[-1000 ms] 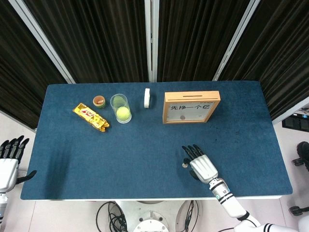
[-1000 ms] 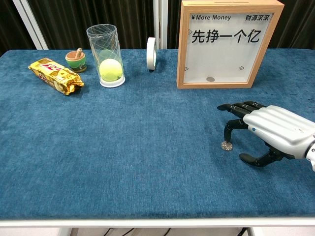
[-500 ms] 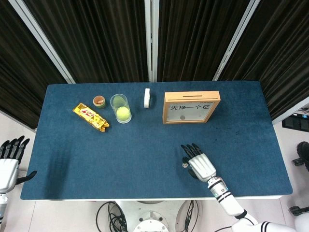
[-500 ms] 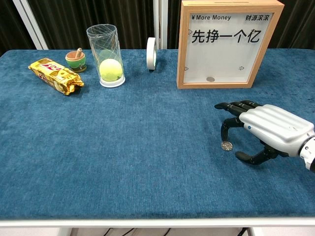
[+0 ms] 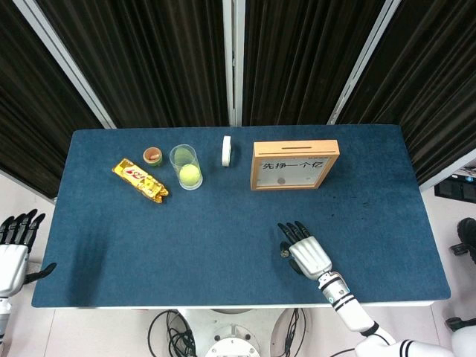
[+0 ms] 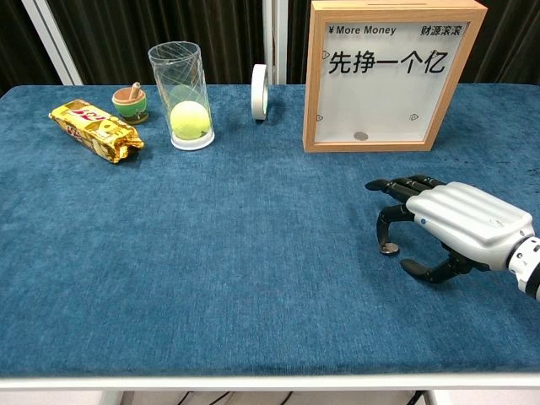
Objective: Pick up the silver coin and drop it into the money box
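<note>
The silver coin (image 6: 389, 249) (image 5: 284, 253) lies tipped up at one edge on the blue table, in front of the money box. My right hand (image 6: 451, 223) (image 5: 306, 251) arches low over it with its fingers spread. One curled fingertip (image 6: 382, 239) comes down at the coin's left edge, and the thumb (image 6: 424, 270) lies apart to the right. Nothing is gripped. The wooden-framed money box (image 6: 392, 76) (image 5: 295, 164) stands upright at the back, with a coin visible behind its pane. My left hand (image 5: 13, 249) hangs off the table's left edge with its fingers spread, holding nothing.
At the back left stand a gold snack packet (image 6: 94, 130), a small green cup (image 6: 130, 103), a clear tumbler (image 6: 182, 95) holding a tennis ball, and a white tape roll (image 6: 260, 91) on edge. The table's front edge (image 6: 270, 381) runs near the hand.
My right hand has edged a little to the left, and its curled finger has come down closer to the coin. The coin has tilted under the fingertip; the left hand has not moved.
</note>
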